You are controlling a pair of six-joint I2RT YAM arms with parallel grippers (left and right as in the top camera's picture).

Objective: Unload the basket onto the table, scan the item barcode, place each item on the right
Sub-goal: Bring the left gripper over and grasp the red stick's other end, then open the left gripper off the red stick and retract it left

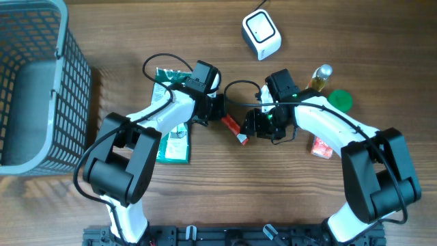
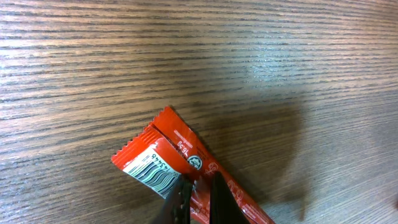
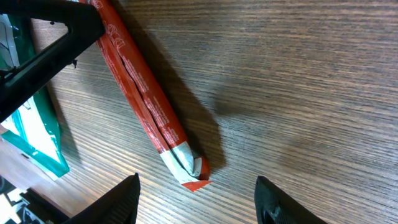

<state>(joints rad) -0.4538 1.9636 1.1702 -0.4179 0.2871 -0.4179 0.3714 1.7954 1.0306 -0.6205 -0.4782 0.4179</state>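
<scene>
So, the red snack bar (image 1: 234,130) is found about mid-table, between the two arms, well below the white scanner (image 1: 261,34) that's parked near the far edge. It's set on a slant. Whether it's fully resting on the wooden table (image 1: 205,198) or lifted a touch can't be told from these views.

The left gripper (image 2: 200,180) is pressed together on the bar, and in its own wrist view the wrapper is pinched right between the fingers (image 2: 221,199). The barcode (image 2: 154,174) is printed on a white patch near one end of the wrapper and is turned up toward that camera.

The right gripper (image 3: 196,180) is spread wide with nothing held. Its two black fingertips (image 3: 121,199) are seen on either side of the bar's free end, apart from it and not touching.

Other stuff around:
- A grey mesh basket (image 1: 34,89) is placed at the far left.
- A green packet (image 1: 174,140) is lying flat, partly covered by the left arm.
- A small bottle (image 1: 321,76) and a green lid (image 1: 339,100) are spotted just beside the right arm.
- A small red packet (image 1: 321,147) is tucked against the right arm, nearer the front edge.
</scene>
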